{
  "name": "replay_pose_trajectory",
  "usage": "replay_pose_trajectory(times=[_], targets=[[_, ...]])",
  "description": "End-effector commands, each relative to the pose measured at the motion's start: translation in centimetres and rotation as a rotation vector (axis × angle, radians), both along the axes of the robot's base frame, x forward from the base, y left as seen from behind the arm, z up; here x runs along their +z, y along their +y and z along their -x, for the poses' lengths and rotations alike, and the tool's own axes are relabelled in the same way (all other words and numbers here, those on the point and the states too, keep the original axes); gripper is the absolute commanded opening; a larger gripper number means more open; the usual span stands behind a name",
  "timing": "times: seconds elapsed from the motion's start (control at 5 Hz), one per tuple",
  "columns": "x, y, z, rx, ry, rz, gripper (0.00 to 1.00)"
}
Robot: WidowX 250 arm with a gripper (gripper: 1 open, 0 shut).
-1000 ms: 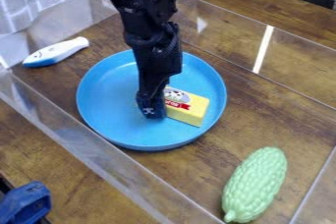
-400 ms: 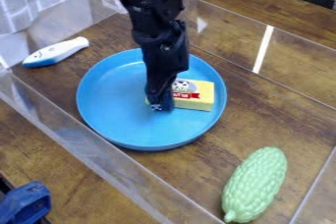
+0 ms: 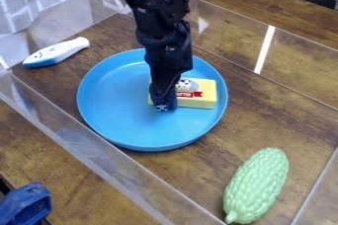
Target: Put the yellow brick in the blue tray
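Since the earlier frame I saw my hand (image 3: 164,102) clench empty and the yellow brick (image 3: 196,93) shift slightly inside the blue tray (image 3: 119,101); the brick lay beside it; a green gourd (image 3: 256,186) sat apart on the bench (image 3: 79,180).

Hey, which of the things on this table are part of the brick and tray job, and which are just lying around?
Part of the job:
- yellow brick, lying inside the tray
- blue tray
- gripper, down at the brick's left end

Just lying about:
- green bumpy toy, front right
- white and blue object, back left
- blue thing at the bottom left corner
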State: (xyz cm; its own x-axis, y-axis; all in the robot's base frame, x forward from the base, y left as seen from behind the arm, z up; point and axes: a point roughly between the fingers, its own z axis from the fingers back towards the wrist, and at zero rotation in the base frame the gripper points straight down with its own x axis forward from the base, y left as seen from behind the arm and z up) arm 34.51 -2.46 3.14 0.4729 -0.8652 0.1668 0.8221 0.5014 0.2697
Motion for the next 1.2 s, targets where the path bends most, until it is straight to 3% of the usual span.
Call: replay_pose_trajectory(times=[0.0,0.6,1.0], targets=[[0.4,0.2,0.0,0.02,-0.011,-0.001,0.0],[0.0,1.8,1.8,0.076,0.006,-0.015,0.0],[1.0,2.2,1.1,0.024,0.008,-0.012,0.0]])
